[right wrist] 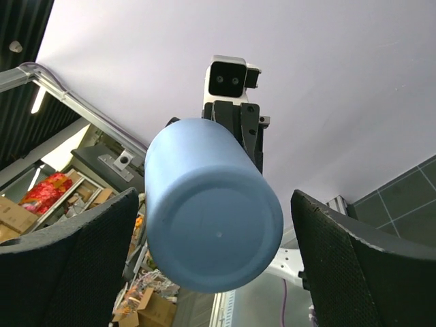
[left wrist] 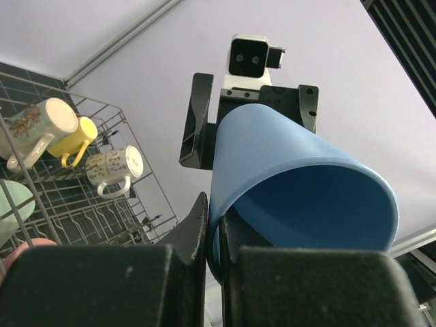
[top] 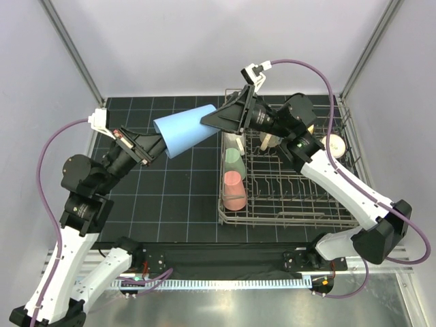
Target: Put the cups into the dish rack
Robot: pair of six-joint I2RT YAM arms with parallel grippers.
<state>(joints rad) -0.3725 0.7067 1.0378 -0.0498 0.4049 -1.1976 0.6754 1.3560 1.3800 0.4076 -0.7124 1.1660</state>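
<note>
A blue cup (top: 184, 133) hangs on its side in mid-air over the dark mat, left of the dish rack (top: 286, 219). My left gripper (top: 155, 146) is shut on the wall at its rim; in the left wrist view (left wrist: 212, 218) one finger is inside the blue cup (left wrist: 300, 197) and one outside. My right gripper (top: 208, 121) is open with its fingers on either side of the cup's base (right wrist: 214, 231), not touching it. A pink cup (top: 234, 191) and a pale green cup (top: 233, 158) sit in the rack's left end.
Mugs sit at the rack's far side: a cream patterned one (left wrist: 41, 122), a yellow one (left wrist: 82, 133) and a white patterned one (left wrist: 116, 167). A gridded black mat (top: 170, 197) covers the table. Frame posts and white walls enclose the cell.
</note>
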